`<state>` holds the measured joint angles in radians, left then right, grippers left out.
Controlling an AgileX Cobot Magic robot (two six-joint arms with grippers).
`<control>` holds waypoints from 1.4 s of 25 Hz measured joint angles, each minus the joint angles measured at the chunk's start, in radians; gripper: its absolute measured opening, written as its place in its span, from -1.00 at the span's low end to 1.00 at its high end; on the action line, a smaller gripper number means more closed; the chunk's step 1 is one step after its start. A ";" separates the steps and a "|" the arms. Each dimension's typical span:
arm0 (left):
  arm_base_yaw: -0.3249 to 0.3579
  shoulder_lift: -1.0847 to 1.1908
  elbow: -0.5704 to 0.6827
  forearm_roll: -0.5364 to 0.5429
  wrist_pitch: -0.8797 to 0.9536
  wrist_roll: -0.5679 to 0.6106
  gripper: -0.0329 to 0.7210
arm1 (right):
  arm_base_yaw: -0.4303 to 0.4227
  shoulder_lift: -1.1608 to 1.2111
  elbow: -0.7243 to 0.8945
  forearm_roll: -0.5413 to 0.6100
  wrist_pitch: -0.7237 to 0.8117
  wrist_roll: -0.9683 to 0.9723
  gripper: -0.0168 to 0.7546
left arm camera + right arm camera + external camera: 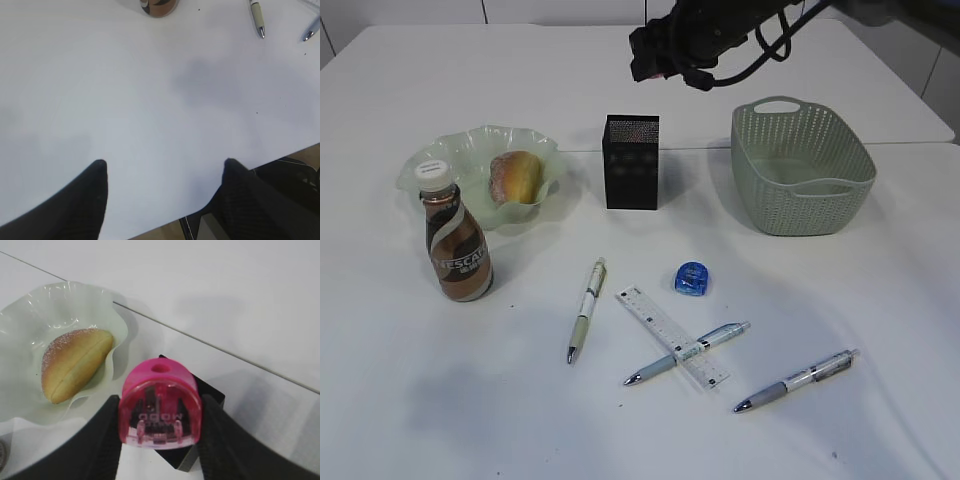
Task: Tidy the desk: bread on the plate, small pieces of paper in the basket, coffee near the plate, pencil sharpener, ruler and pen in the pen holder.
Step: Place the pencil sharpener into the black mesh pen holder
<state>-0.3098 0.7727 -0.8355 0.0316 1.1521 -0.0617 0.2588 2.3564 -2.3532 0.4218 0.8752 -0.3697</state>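
Pink pencil sharpener [160, 405] pinched in right end effector [159, 440] above pen holder [631, 161]; left end effector [165, 172] spread

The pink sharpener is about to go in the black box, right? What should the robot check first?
1. Pink sharpener gripped in the right tool: ok.
2. Sharpener above the pen holder: ok, its black rim shows directly beneath in the right wrist view.
3. Holder upright: ok.
4. Room inside the holder: cannot tell, the inside is hidden.
5. Left tool out of the way: ok, open over bare table near the edge.
6. Bread and plate clear of the drop: ok.
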 joint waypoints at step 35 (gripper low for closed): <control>0.000 0.000 0.000 0.002 -0.023 -0.002 0.42 | 0.044 0.137 -0.001 0.001 -0.152 -0.084 -0.04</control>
<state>-0.3098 0.7727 -0.8355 0.0335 1.1292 -0.0635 0.3025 2.4934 -2.3547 0.4225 0.7235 -0.4532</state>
